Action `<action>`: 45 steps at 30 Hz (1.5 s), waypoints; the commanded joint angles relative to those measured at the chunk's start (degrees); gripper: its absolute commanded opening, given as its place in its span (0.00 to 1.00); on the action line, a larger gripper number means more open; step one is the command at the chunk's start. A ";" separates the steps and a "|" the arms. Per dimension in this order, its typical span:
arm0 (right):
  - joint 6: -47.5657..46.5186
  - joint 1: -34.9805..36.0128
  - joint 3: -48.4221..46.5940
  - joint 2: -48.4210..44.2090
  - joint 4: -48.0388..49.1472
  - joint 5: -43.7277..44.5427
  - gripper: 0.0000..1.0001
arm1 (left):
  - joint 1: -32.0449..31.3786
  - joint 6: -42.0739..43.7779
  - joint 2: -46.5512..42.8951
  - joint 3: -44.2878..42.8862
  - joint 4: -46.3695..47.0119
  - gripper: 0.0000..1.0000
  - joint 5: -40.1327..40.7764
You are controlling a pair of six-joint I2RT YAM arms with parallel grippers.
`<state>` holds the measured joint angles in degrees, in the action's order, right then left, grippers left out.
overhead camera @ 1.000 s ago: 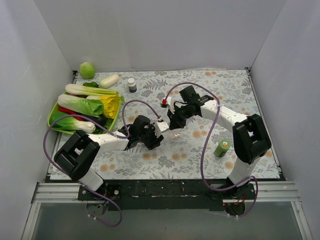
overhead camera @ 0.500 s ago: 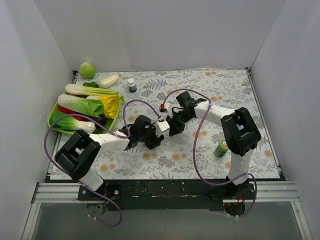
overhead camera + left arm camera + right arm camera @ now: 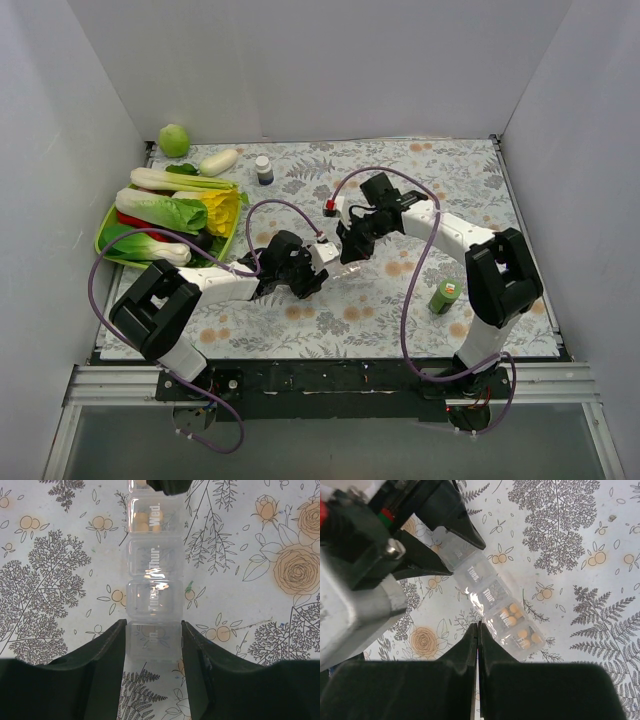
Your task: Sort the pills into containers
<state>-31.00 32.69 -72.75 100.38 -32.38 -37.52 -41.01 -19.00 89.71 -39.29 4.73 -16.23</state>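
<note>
Fingers [image 3: 102, 662] of the left end effector [image 3: 152, 630] clamp the end cell of the containers [image 3: 152, 575], a clear plastic strip of square compartments that runs up the middle of the left wrist frame and lies flat on the worktop [image 3: 45, 580]. The right end effector [image 3: 478, 627] is clenched, its two black tips pressed together with nothing visible between them. It hovers just beside the compartment marked Wed. at the centre of the right wrist frame; whether it touches the lid cannot be told. Small round orange pills [image 3: 512, 614] sit in that cell and in the one beyond it, while the cells nearer the left grip look empty. The step in hand seems to be working on one cell of the strip. It would go best with the left grip holding the strip level while the right tip comes straight down, since the smooth, glossy, light plastic could skid or twist on the floral-printed cloth. The lids are thin and carry white day names, and glare hides some detail.
</note>
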 commanded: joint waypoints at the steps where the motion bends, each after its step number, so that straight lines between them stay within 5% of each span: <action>1: -0.20 -0.25 0.76 3.23 0.04 1.91 0.01 | -0.03 -0.33 0.99 0.00 -4.03 0.04 2.43; 9: 0.16 -0.25 1.74 13.35 -0.14 8.69 0.01 | -0.03 -0.77 1.08 -0.18 -4.03 0.03 2.60; 22: -3.54 -2.97 0.33 -2.01 -1.64 -4.59 0.01 | -0.03 -2.44 0.46 -0.61 -3.59 0.10 3.57; 26: -4.15 -4.82 2.43 -5.36 -0.76 -4.14 0.07 | 0.06 -5.59 -1.46 -0.79 -2.10 0.36 5.15; 27: -4.15 -5.17 3.05 -6.24 -0.41 -4.06 0.09 | 0.06 -6.13 -1.90 -0.96 -1.92 0.54 5.50; 33: -4.24 -10.27 7.01 -16.08 2.67 -3.62 0.31 | 0.23 -10.51 -7.96 -2.72 -2.71 0.93 4.81; 34: -4.07 -12.02 7.18 -19.14 3.28 -3.44 0.41 | 0.32 -11.14 -9.28 -3.07 -2.97 0.98 4.72; 38: -1.88 -16.59 8.94 -27.67 8.37 -1.25 0.71 | 1.02 -16.22 -16.75 -3.95 -4.37 0.98 4.10; 41: 8.20 -21.69 12.27 -35.06 18.53 1.38 0.98 | 2.60 -23.78 -23.51 -7.37 -9.28 0.98 3.66; 45: 20.44 -25.12 7.28 -37.01 16.39 11.13 0.98 | 5.06 -33.28 -29.67 -14.31 -18.16 0.98 3.57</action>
<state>-24.05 10.04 -61.89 64.73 -20.84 -35.20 -38.30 -41.15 66.11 -46.65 -4.67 -12.03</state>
